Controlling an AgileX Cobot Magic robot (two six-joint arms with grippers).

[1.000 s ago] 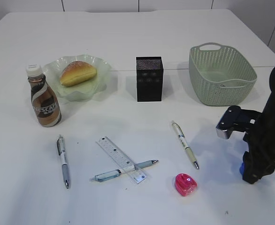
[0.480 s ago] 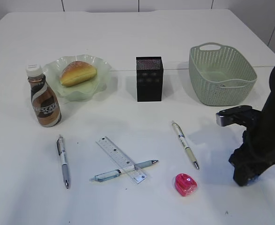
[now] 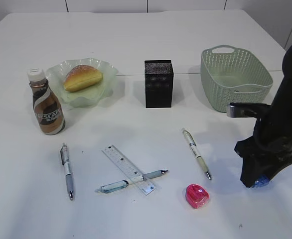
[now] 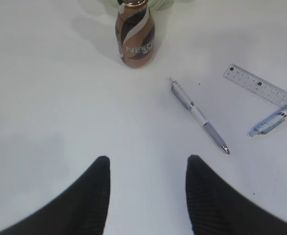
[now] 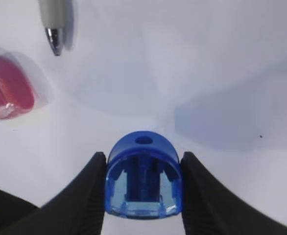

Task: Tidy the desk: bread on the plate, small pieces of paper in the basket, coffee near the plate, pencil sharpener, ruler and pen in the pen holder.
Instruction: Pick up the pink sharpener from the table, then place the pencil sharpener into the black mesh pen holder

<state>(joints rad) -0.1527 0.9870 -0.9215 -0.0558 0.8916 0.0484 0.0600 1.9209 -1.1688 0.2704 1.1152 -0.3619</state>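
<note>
Your right claw is clamped on the blue pencil sharpener, low over the worktop at the right front. Just left of it lie the pink sharpener and a pen with a beige grip. The black pen holder stands mid-worktop, well apart from the claw, with that pen lying between. The green basket sits behind your right arm. Your left claw is spread, holding nothing, above bare worktop. Ahead of it: the coffee bottle, a grey pen, and the ruler lying over a blue pen. The bread is on the plate, with the coffee just beside it.
</note>
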